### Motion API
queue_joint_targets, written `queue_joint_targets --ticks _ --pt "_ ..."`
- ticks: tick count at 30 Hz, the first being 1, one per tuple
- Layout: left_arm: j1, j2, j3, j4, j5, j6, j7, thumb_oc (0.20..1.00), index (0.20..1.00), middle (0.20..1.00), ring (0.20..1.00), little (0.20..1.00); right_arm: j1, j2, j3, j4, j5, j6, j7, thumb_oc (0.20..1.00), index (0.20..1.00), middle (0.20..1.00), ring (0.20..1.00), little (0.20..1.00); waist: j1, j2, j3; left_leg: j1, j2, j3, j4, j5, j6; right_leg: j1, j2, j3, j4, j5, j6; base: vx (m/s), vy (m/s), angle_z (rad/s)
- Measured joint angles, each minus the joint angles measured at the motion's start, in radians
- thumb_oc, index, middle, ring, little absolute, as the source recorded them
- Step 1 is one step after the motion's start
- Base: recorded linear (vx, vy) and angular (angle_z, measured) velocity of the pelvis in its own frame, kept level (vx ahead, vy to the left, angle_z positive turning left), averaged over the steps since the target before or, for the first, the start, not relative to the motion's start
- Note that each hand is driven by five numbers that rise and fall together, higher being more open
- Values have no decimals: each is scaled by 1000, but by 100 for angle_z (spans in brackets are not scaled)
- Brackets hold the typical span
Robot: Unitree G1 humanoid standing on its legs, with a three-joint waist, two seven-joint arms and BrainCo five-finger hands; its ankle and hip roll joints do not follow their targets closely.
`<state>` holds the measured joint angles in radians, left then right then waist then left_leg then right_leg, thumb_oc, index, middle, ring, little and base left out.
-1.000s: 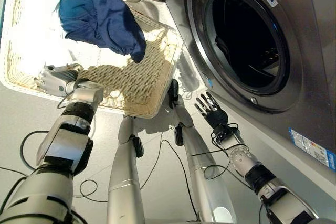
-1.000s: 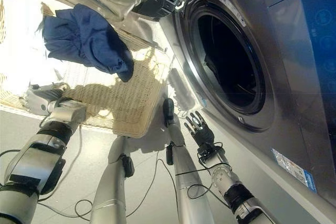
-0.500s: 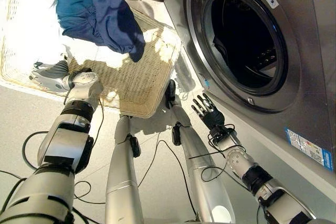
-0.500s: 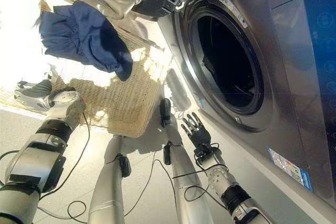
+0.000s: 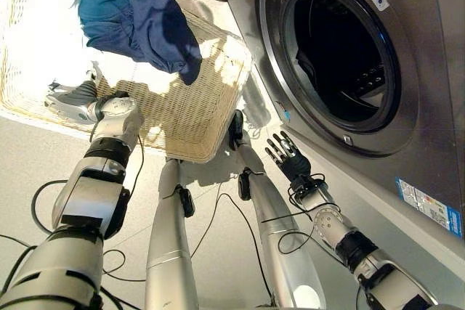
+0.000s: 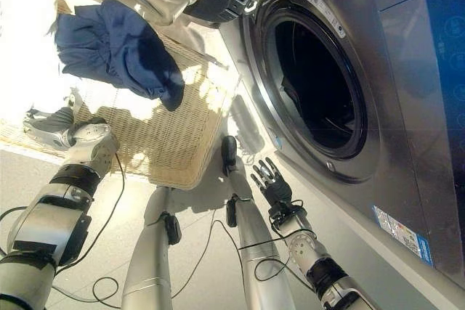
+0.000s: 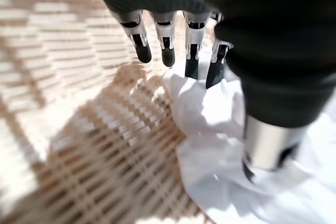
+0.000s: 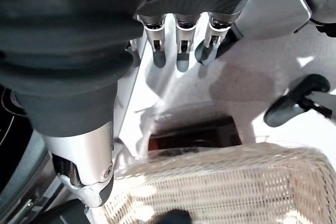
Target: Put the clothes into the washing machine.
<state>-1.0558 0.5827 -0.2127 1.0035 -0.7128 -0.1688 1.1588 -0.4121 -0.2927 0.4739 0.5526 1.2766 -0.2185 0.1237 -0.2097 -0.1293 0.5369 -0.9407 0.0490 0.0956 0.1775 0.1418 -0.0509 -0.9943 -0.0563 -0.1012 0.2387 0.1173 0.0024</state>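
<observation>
The left hand reaches into the wicker basket, fingers straight over white cloth, gripping nothing; the right hand idles open beside the washing machine.

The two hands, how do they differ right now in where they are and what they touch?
The left hand reaches down into the wicker basket, over a white cloth; the right hand hangs outside the basket, below the washing machine's open drum, touching nothing. Both have straight fingers and hold nothing.
</observation>
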Motion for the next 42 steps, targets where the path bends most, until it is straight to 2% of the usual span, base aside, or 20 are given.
queue_joint_targets --ticks 1,2,3,4,5,6,7,12,14,15,16,20,24,29,30,32,36,39,40,42 --pt "1 -3 0 -8 -29 -42 -19 200 200 200 200 200 3 0 0 0 0 0 0 1000 1000 1000 1000 1000 3 0 0 -4 0 0 4 -1 -1 -5 -1 1 8 -4 0 28 16 5" --pt "13 -12 7 -38 -104 -142 -64 200 200 200 200 200 8 1 2 1 -1 0 0 1000 1000 1000 1000 1000 6 -1 0 -12 1 -6 17 -4 -1 -9 0 0 19 -11 -3 13 7 7" --pt "21 -7 20 -59 -149 -188 -94 200 200 200 200 200 14 1 5 0 -2 0 1 1000 1000 1000 1000 1000 7 -2 -1 -15 1 -12 24 -9 -8 -10 0 -1 23 -15 -5 17 10 10" --pt "39 -22 32 -105 -231 -262 -156 200 200 200 200 200 26 4 -5 -1 -13 1 3 1000 1000 1000 1000 1000 7 -4 -2 -16 1 -16 28 -8 -5 -11 -1 -2 37 -22 -6 51 21 11" --pt "43 -32 36 -123 -260 -294 -185 200 200 200 200 200 34 5 -8 -1 -19 2 4 1000 1000 1000 1000 1000 5 -5 -2 -17 0 -16 28 -8 -6 -15 -1 1 44 -24 -5 11 7 10" --pt "43 -45 37 -162 -305 -354 -218 200 200 200 200 200 45 7 -18 -1 -33 7 5 1000 1000 1000 1000 1000 5 -12 -2 -20 0 -17 30 -12 -2 -18 0 4 51 -30 -3 42 15 6" --pt "43 -45 37 -162 -305 -354 -218 200 200 200 200 200 45 7 -18 -1 -33 7 5 1000 1000 1000 1000 1000 5 -12 -2 -20 0 -17 30 -12 -2 -18 0 4 51 -30 -3 0 0 0" --pt "23 -117 38 -198 -371 -451 -216 200 200 200 200 200 65 13 -14 -5 -48 14 7 1000 1000 1000 1000 1000 2 -16 -3 -28 0 -20 50 -14 4 -20 1 8 62 -33 0 -17 -13 0" --pt "20 -121 36 -197 -364 -450 -174 200 200 200 200 200 67 16 -9 -4 -49 19 11 1000 1000 1000 1000 1000 -2 -17 -4 -25 0 -20 51 -14 4 -18 1 7 63 -32 0 -39 -44 0" --pt "17 -124 36 -196 -335 -429 -132 200 200 200 200 200 67 16 -7 -8 -49 20 11 1000 1000 1000 1000 1000 -10 -17 -4 -23 0 -20 51 -14 3 -18 1 7 70 -32 -2 0 0 0" --pt "17 -124 36 -196 -335 -429 -132 200 200 200 200 200 67 16 -7 -8 -49 20 11 1000 1000 1000 1000 1000 -10 -17 -4 -23 0 -20 51 -14 3 -18 1 7 70 -32 -2 -24 -25 3" --pt "10 -97 15 -164 -237 -326 -69 200 200 200 200 200 67 22 -2 -31 -49 21 12 1000 1000 1000 1000 1000 -17 -17 -4 -16 -1 -23 47 -11 5 -14 0 6 75 -34 1 -48 -30 3" --pt "36 -78 16 -133 -148 -248 -82 200 200 200 200 200 76 23 9 -29 -58 20 21 1000 1000 1000 1000 1000 -6 -17 -4 13 -1 -27 43 -8 3 13 1 5 77 -34 0 -56 -45 0" --pt "150 -79 17 -196 -33 -243 -122 200 200 200 200 200 115 23 10 -43 -128 -14 20 1000 1000 1000 1000 1000 19 -16 -4 68 -2 -36 15 -2 -9 57 2 1 77 -45 -1 -65 -61 3" --pt "238 -98 30 -305 1 -263 -154 200 200 200 200 200 150 19 9 -74 -189 -43 8 1000 1000 1000 1000 1000 44 -16 -4 89 -1 -44 -2 5 -13 70 4 -4 77 -49 -6 -81 -70 6" --pt "310 -128 44 -359 26 -282 -178 200 200 200 200 200 165 21 9 -94 -250 -66 -12 1000 1000 1000 1000 1000 69 -16 -3 109 0 -49 -18 11 -17 87 5 -11 76 -52 -8 -82 -86 8" --pt "516 -239 78 -487 48 -339 -255 200 200 200 200 200 166 23 6 -177 -446 -124 -93 1000 1000 1000 1000 1000 140 -10 -2 155 3 -79 -58 29 -27 128 4 -43 81 -75 -19 -78 -95 19" --pt "640 -283 72 -555 116 -336 -339 200 200 200 200 200 135 22 1 -207 -547 -129 -145 1000 1000 1000 1000 1000 185 -9 -2 187 3 -104 -92 45 -36 157 0 -72 86 -91 -26 -100 -44 23" --pt "693 -276 43 -585 160 -322 -399 200 200 200 200 200 114 20 -16 -223 -582 -126 -159 1000 1000 1000 1000 1000 216 -8 -1 216 4 -112 -109 51 -38 180 0 -79 89 -98 -30 -76 3 17" --pt "736 -268 34 -611 190 -313 -458 200 200 200 200 200 94 19 -41 -232 -617 -122 -164 1000 1000 1000 1000 1000 229 -4 -2 244 3 -115 -120 52 -38 207 -4 -86 89 -107 -29 -82 16 13"
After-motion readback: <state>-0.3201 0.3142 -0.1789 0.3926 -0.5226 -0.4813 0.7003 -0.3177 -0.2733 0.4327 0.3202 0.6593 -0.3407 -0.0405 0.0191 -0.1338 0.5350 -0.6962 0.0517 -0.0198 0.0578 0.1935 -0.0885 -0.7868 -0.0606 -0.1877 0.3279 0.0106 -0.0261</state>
